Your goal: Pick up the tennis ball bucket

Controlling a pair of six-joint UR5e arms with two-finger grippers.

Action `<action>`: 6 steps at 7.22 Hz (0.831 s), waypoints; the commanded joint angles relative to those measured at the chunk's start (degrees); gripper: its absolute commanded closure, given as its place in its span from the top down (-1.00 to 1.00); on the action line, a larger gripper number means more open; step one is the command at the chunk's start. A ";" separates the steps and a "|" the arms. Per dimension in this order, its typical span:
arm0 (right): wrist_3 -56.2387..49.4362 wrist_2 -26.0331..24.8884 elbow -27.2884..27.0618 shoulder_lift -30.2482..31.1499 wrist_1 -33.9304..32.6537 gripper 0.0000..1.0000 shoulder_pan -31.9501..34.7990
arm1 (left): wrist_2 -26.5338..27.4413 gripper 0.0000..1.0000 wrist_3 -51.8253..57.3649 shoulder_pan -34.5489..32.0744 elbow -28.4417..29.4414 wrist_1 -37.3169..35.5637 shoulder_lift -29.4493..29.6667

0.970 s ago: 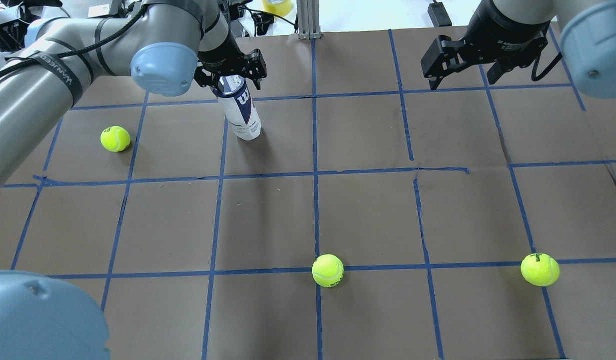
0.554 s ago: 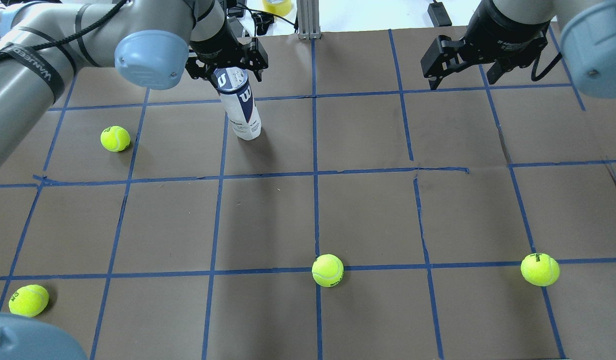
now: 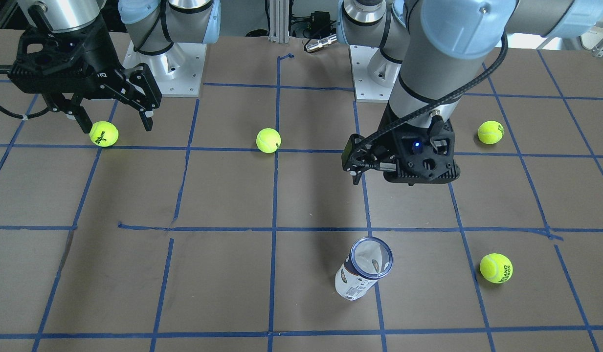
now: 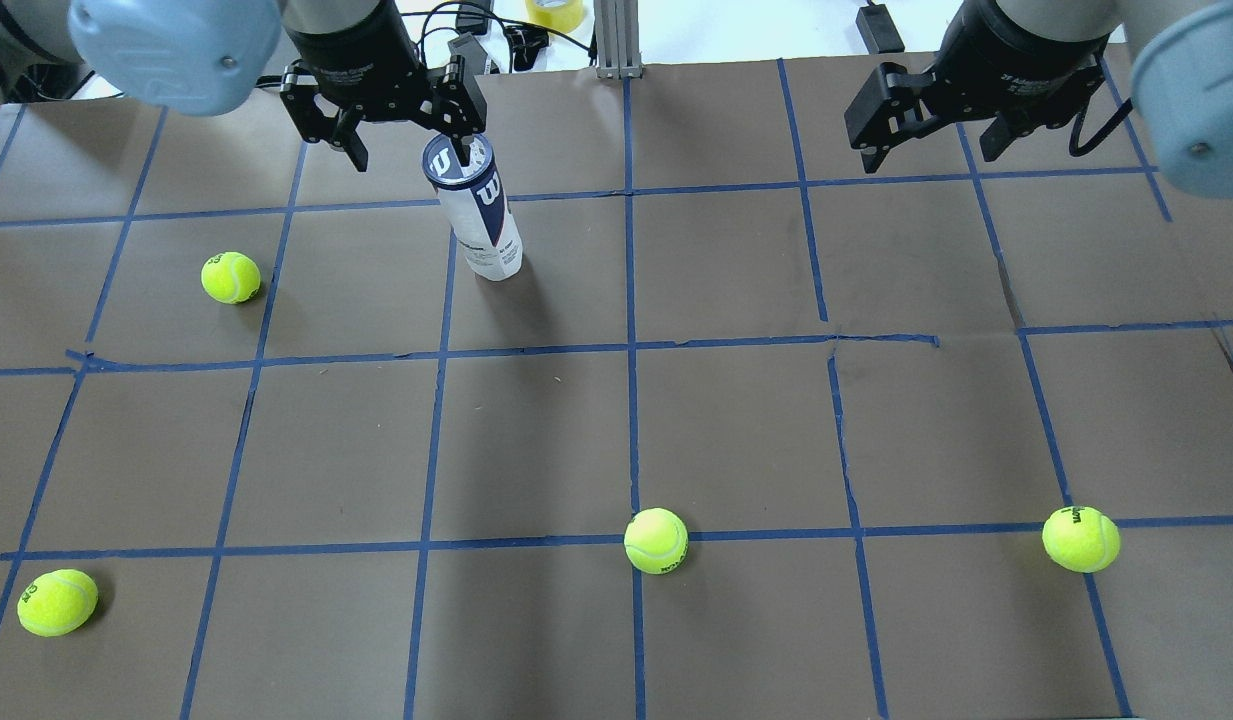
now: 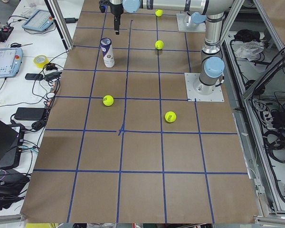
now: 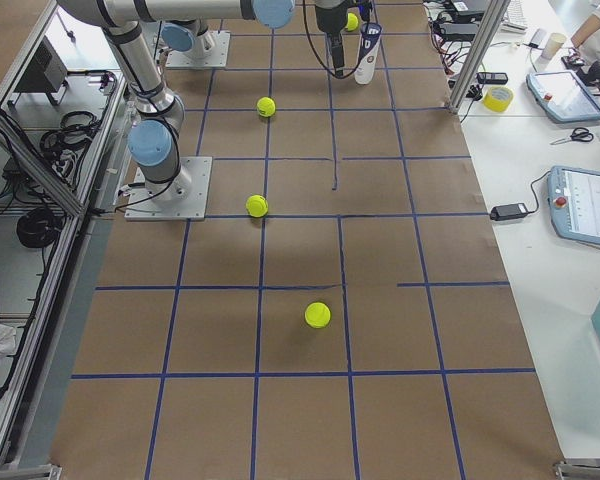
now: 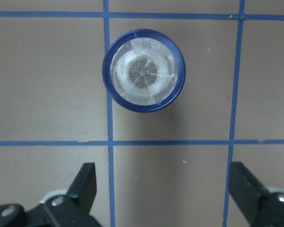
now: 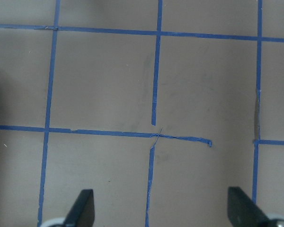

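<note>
The tennis ball bucket [image 4: 479,215] stands upright on the brown table, a clear tube with a white and navy label and a dark blue rim. It also shows in the front view [image 3: 362,269] and, from straight above, in the left wrist view [image 7: 143,71]. My left gripper [image 4: 413,150] is open and empty. It hangs above the table just to the robot's side of the bucket's rim and is not touching it. Its two fingers [image 7: 85,182] stand wide apart. My right gripper [image 4: 926,155] is open and empty, up over the far right of the table.
Several yellow-green tennis balls lie loose on the table: one left of the bucket [image 4: 230,277], one at the near middle [image 4: 656,541], one at the near right [image 4: 1080,539], one at the near left [image 4: 56,602]. Blue tape lines grid the table [image 4: 736,430].
My left gripper was over the bucket's top and has drawn away to the left of the rim. The bucket stays in place. The right arm has hardly moved.
</note>
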State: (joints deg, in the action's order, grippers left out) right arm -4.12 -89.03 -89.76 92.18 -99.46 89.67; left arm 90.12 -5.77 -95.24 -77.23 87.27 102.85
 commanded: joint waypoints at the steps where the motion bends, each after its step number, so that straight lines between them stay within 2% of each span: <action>1: 0.25 -0.45 1.16 -0.41 -0.12 1.00 0.07 | -0.47 1.00 7.11 5.64 -2.29 2.64 -3.26; 2: 0.26 0.60 0.99 -0.59 -0.12 1.00 0.07 | -0.73 1.00 11.18 7.94 -4.22 3.08 -5.10; 5: 0.34 -0.18 1.26 -0.42 0.14 1.00 0.07 | -0.74 1.00 11.57 9.54 -8.10 3.00 -9.24; 6: 0.00 -0.53 0.91 -0.68 5.27 1.00 -0.28 | -0.74 1.00 12.70 10.41 -8.46 3.09 -9.68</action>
State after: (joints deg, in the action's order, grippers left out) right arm -3.93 -89.24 -88.63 91.71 -98.31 89.62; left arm 89.39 5.94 -85.74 -84.89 90.30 94.13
